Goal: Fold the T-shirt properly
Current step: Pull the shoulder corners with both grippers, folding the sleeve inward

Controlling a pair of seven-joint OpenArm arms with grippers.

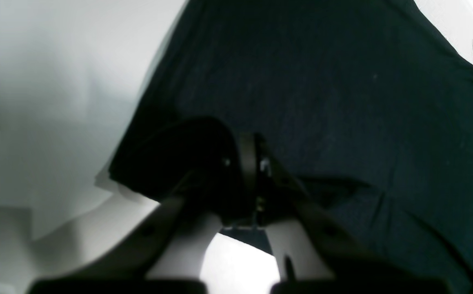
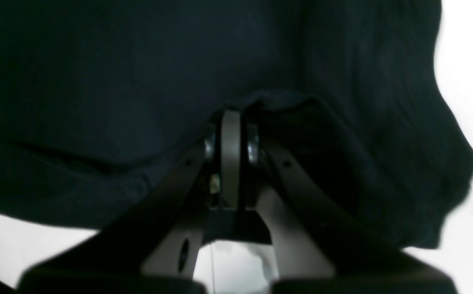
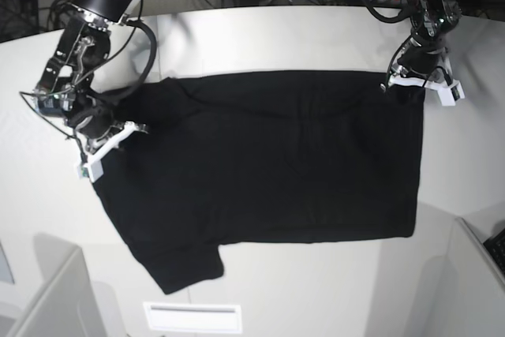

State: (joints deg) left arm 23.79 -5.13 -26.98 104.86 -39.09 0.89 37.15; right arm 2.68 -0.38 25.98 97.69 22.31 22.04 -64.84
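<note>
T-shirt: I am looking at the black T-shirt (image 3: 268, 155) lying spread out on the white table (image 3: 260, 37), plain dark side up, with one sleeve (image 3: 177, 262) sticking out near the front edge.
Right gripper: My right gripper (image 3: 106, 141) is pinching a bit of cloth at the sleeve end of the shirt, jaws squeezed tight together on it.
Left gripper: My left gripper (image 3: 417, 83) is pinching the shirt's far corner at the other end, jaws tight on the cloth too.
Slip worry: I am holding only small bits of cloth, so I am thinking a fast pull could make a corner slide out.
Crooked worry: If I am moving one arm quicker than the other, the fold could be coming out slanted.
Bunching worry: The loose sleeve could be dragging and tucking under, making a lump.
Edge worry: The front part of the shirt is lying near the table's front edge, so a big pull that way could be sliding it off.
</note>
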